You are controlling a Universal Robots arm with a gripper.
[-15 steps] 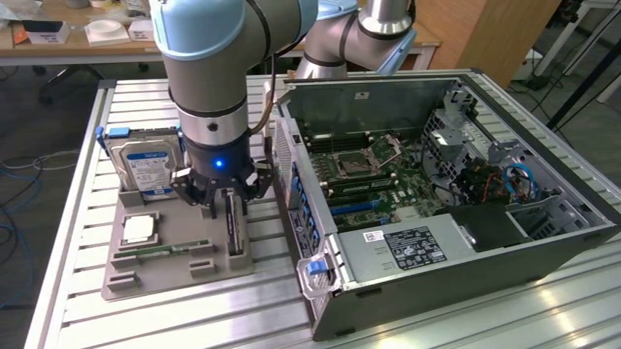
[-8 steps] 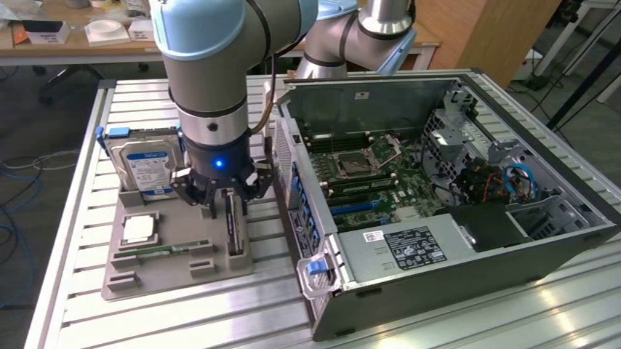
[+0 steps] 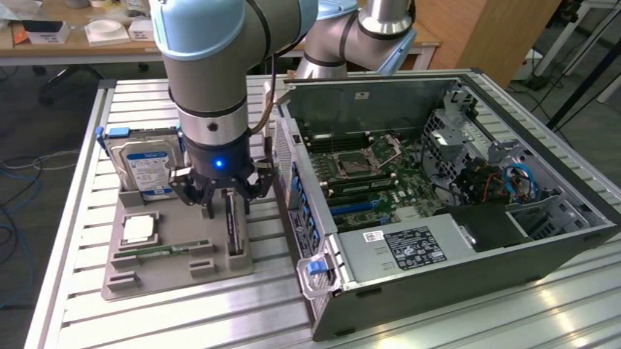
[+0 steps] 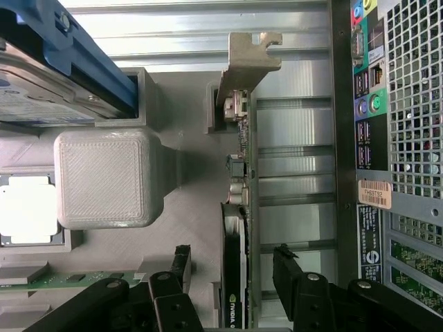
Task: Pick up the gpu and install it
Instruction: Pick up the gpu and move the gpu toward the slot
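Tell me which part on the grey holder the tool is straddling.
The thin black-and-green expansion card with a pale metal bracket, standing on edge inside the open tool; the silver hard drive, square processor and green memory stick sit apart.

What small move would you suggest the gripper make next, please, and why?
I would probably close the gripper on the gpu: it is open and straddles the card, which stands on edge in the grey holder, with one finger beside each face and nothing held.

The gpu (image 4: 235,270) — black face, green board, pale bracket — and a grey tray (image 4: 194,228).
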